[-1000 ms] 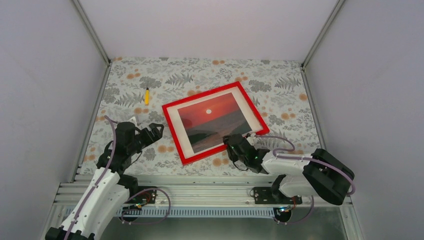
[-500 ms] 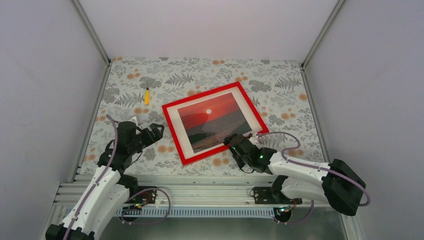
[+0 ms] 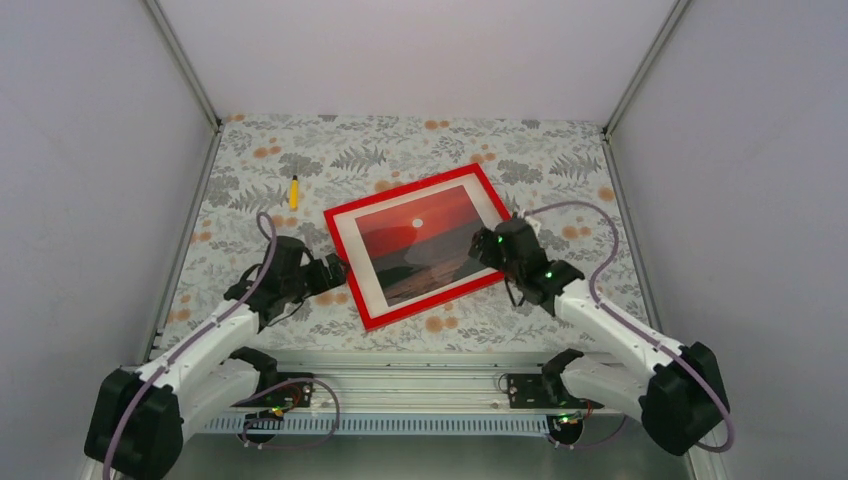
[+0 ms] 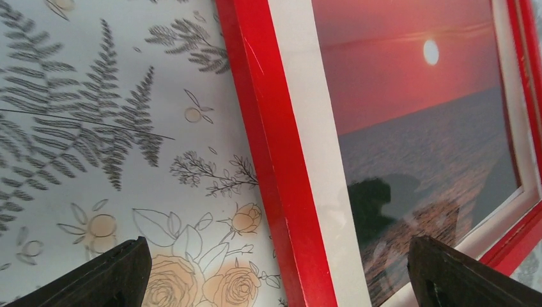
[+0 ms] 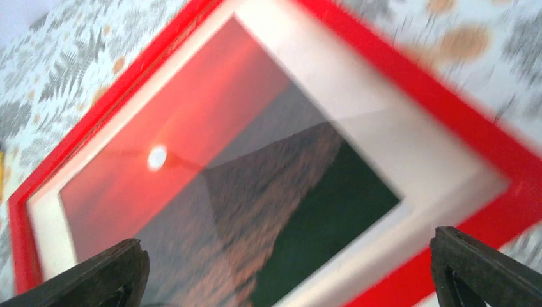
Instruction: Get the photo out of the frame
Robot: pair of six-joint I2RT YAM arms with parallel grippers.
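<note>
Finding the photo [image 3: 425, 245] lying face up inside the frame [image 3: 400, 191], near the middle of the table and turned a little, its far right corner pointing toward the back wall. Showing a red-orange sky, a small white sun and dark sea, with a white border running all round just inside the thin red rails. Catching faint reflections across the picture in both wrist views, as off a glazed front. Resting flat on a tablecloth [image 3: 420, 140] printed with grey ferns and orange blossoms and covering the whole tabletop.

Seeing the left gripper [image 3: 335, 272] at the frame's left rail, jaws spread wide and gripping nothing. Noting one finger [image 4: 121, 275] over the cloth and the other over the picture, the red rail passing between them. Not being able to tell whether either is touching.

Seeing the right gripper [image 3: 480, 246] over the photo's right end, its fingers likewise parted wide and clasping nothing. Making out much of the photo and a red corner beyond them in a blurred wrist view.

Spotting a small yellow tool [image 3: 293, 192] lying on the cloth beyond the frame's far left corner, well apart from it. Taking in pale plain walls [image 3: 90, 150] closing the table in at left, right and back. Noting an aluminium rail [image 3: 400, 365] along the near edge, carrying both arm bases, with purple cables looping beside them.
</note>
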